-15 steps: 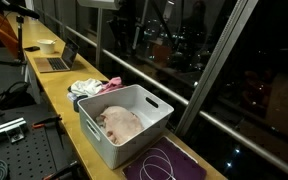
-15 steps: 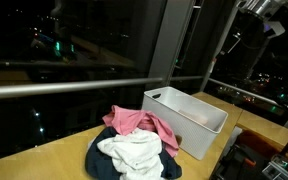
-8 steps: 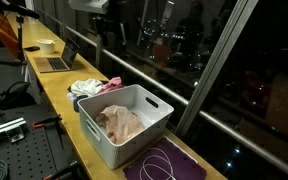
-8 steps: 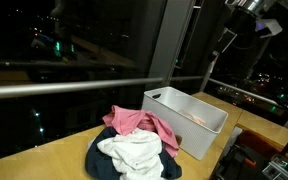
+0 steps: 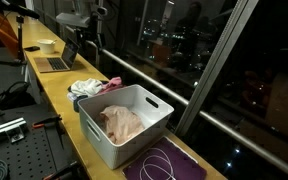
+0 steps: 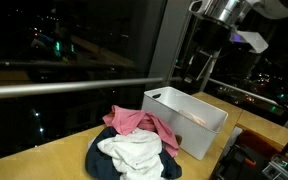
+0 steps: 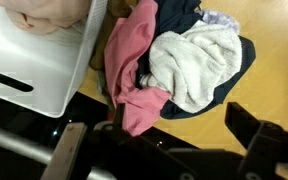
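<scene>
Fingers (image 7: pixel 249 122) of mine have just spread wide, empty, leaving the peach cloth (image 5: pixel 122 123) loose in the white bin (image 5: pixel 94 140), mid-frame: that piece is delivered.

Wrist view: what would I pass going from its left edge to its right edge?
white bin → pink cloth → white towel → table
</scene>
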`<state>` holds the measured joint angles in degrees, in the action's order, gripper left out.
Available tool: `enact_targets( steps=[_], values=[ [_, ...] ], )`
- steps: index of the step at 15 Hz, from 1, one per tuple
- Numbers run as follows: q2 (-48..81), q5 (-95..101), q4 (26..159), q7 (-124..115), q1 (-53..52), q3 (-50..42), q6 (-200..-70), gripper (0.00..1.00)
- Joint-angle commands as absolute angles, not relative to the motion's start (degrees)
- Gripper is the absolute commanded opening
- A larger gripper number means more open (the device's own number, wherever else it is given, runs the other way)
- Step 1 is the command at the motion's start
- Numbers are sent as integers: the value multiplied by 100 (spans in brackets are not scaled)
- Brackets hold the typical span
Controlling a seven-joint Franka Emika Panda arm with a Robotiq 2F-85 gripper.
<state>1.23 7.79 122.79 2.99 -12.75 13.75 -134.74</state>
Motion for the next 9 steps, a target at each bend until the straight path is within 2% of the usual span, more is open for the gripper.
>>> enact_targets(
  steps=[1, 9],
  values=[
    [950, 1163, 11714, 19, -1471, 1458, -13427, 100],
    [2257, 1395, 11562, -103, -1972, 1401, -13964, 100]
  ],
)
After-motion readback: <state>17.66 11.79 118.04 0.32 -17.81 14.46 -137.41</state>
